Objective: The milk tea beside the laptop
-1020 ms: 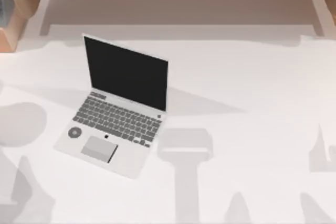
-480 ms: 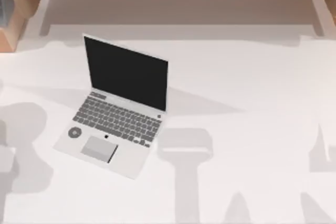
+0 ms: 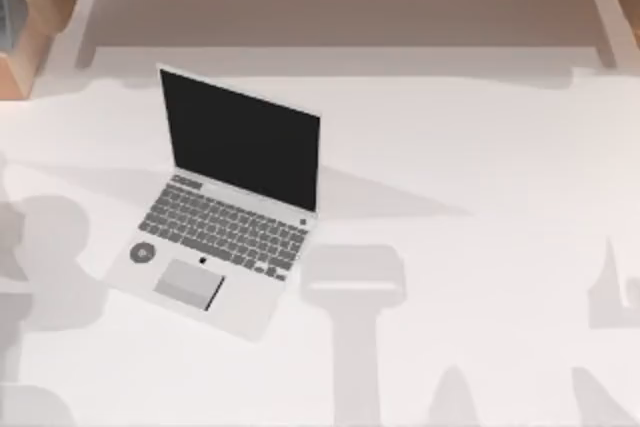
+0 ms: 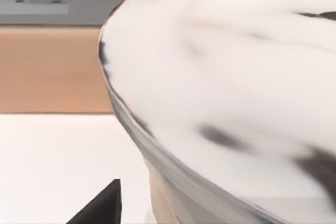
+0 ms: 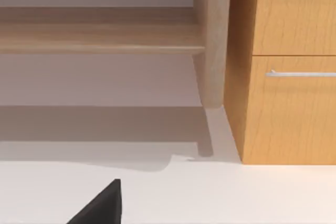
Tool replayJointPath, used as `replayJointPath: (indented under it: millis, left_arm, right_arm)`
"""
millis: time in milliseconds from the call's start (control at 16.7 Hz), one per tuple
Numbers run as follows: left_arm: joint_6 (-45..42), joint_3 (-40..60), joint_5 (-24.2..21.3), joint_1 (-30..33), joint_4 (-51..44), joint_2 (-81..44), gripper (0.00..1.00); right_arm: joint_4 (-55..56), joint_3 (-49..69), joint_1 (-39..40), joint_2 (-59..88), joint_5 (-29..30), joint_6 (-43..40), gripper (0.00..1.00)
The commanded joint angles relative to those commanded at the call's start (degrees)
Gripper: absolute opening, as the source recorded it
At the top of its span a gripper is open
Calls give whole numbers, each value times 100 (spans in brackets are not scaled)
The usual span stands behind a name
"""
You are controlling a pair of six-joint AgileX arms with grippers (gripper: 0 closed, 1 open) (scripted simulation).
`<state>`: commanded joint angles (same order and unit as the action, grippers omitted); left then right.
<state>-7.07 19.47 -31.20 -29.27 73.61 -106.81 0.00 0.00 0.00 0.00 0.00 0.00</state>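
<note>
Laptop (image 3: 225, 217) sits open on white desk (image 3: 480, 207), left of centre in top view, screen black, keys toward the near edge. Left wrist view: milk tea (image 4: 226, 93) v. close to camera, creamy lid w/ dark specks, pale rim, cup tilted. Left end effector (image 4: 102, 208): one dark finger edge seen, grip state can't tell. Right end effector (image 5: 102, 205) over bare desk, facing wooden cabinet (image 5: 289, 77); can't tell.
</note>
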Motion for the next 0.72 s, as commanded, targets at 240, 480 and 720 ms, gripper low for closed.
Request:
replayJointPath:
  millis: [240,480,720]
  left_arm:
    - [0,0,0,0,0,0,70]
    - [0,0,0,0,0,0,40]
    - [0,0,0,0,0,0,10]
  right_arm:
    - [0,0,0,0,0,0,100]
    - [0,0,0,0,0,0,100]
    - [0,0,0,0,0,0,100]
